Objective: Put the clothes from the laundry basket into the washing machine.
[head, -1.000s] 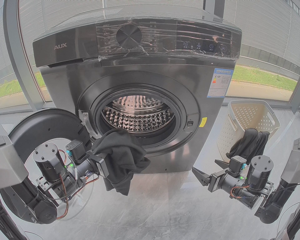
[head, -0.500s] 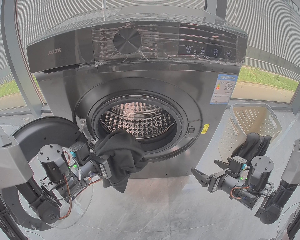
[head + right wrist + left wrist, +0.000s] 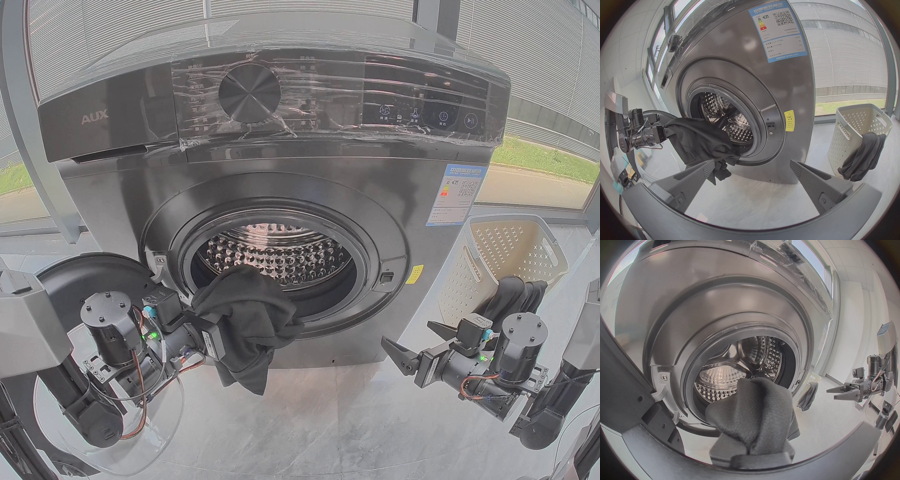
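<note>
My left gripper (image 3: 222, 340) is shut on a black garment (image 3: 250, 319) that drapes over it, at the lower left lip of the washing machine's (image 3: 275, 169) open drum (image 3: 278, 256). In the left wrist view the black garment (image 3: 756, 415) bunches over the gripper just before the drum (image 3: 740, 365). My right gripper (image 3: 415, 350) stands open and holds nothing, low in front of the machine's right side. A white laundry basket (image 3: 500, 250) stands right of the machine with another dark garment (image 3: 512, 300) hanging over its front rim. From the right wrist, the basket (image 3: 865, 125) and its dark garment (image 3: 862, 157) show.
The round washer door (image 3: 87, 281) hangs open to the left, behind my left arm. Pale marble floor (image 3: 337, 412) lies between the two arms. Glass walls stand behind the machine.
The head camera has drawn closer to the machine, which looks larger and lower. My left gripper with the black garment sits slightly nearer the drum's lip; the right arm keeps its pose.
</note>
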